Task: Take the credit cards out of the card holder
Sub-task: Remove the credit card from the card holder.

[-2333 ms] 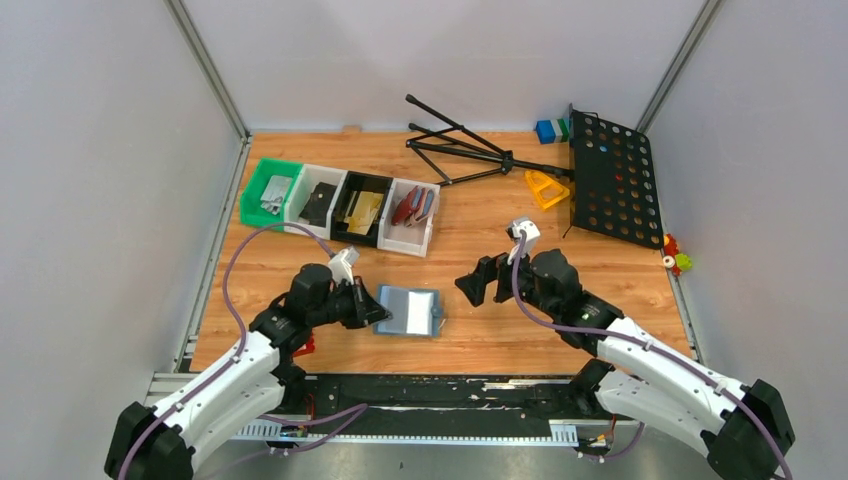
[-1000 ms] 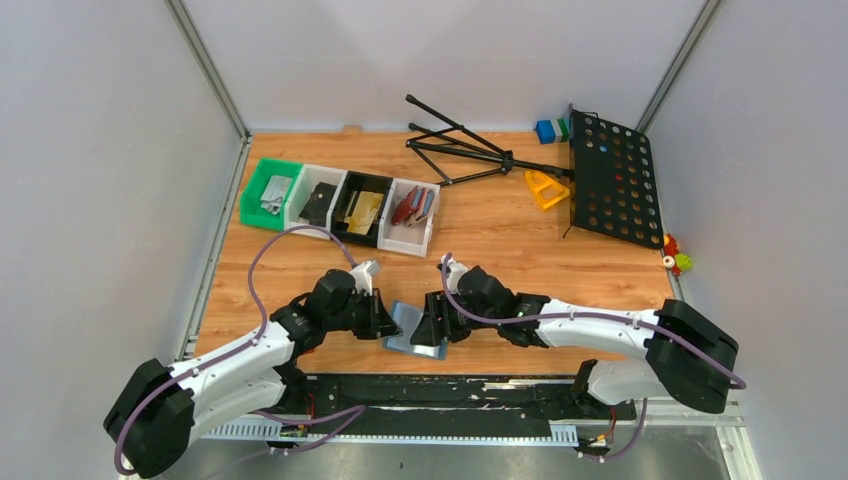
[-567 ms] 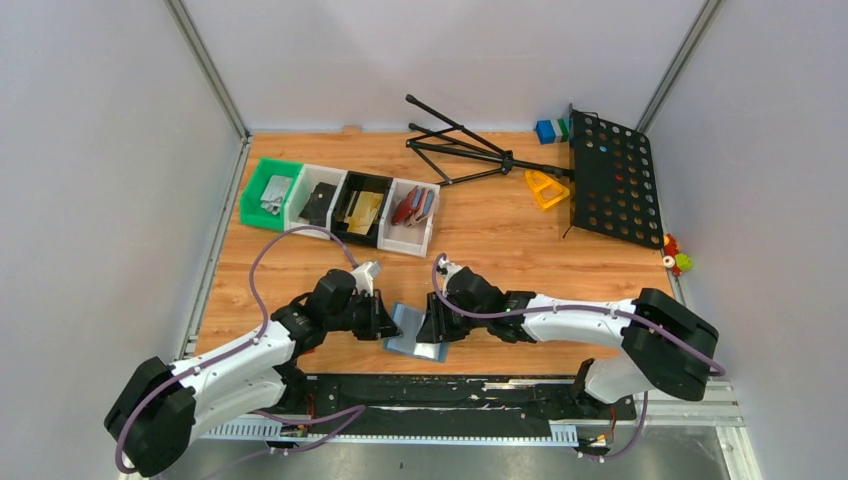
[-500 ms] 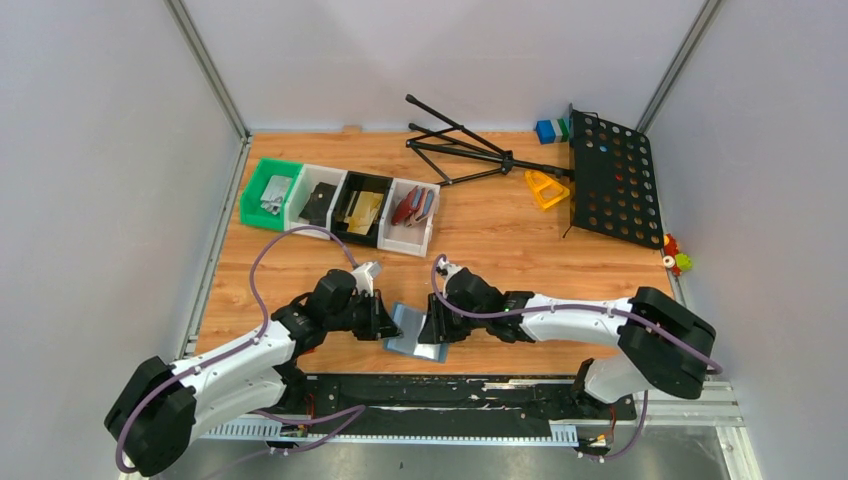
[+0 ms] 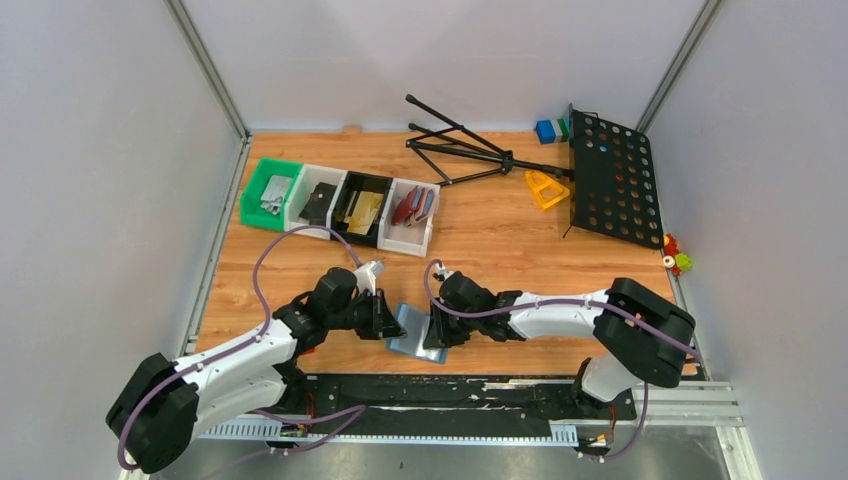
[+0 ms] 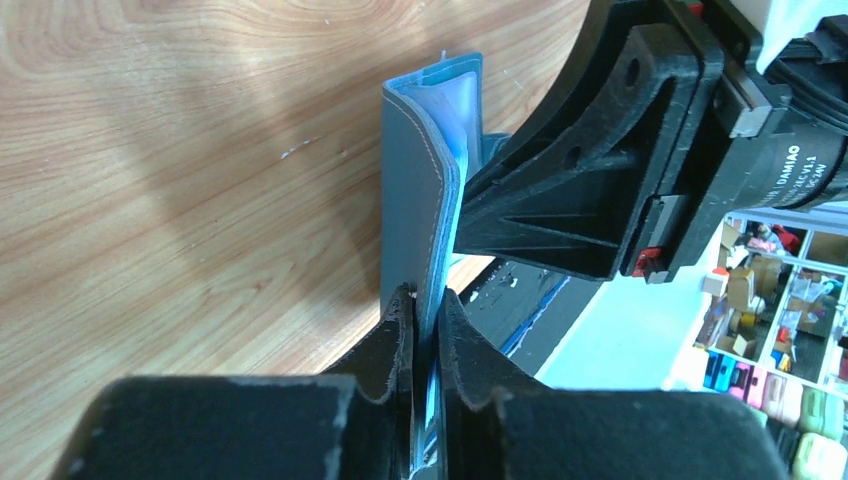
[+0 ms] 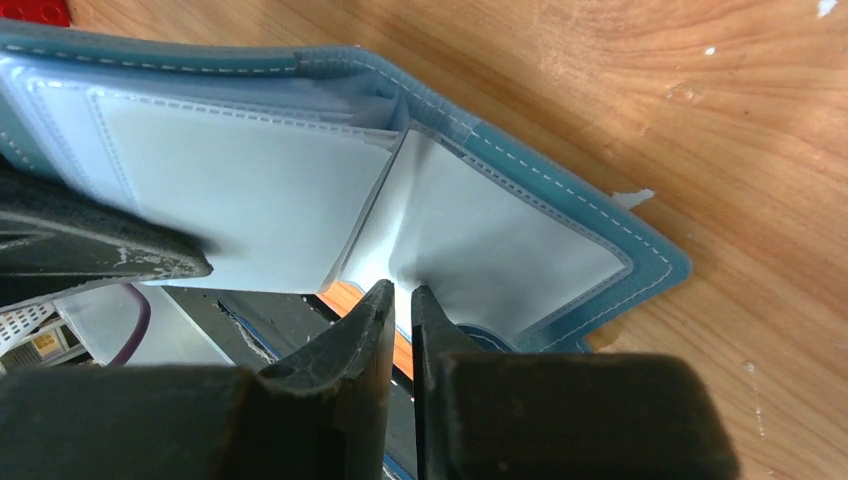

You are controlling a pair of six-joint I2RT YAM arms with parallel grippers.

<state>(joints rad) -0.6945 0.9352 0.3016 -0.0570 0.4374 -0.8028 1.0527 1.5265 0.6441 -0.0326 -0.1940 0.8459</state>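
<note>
Wooden table (image 5: 520,250), grey walls (image 5: 90,200) on three sides, black rail (image 5: 450,392) along the near edge. Card holder (image 5: 410,335) spread open near the front, between both arms. Left gripper (image 6: 428,300) clamped on its cover. Right gripper (image 7: 400,298) still closing on a pale inner sleeve. Bin row (image 5: 341,178) far left, music stand (image 5: 610,180) far right.
</note>
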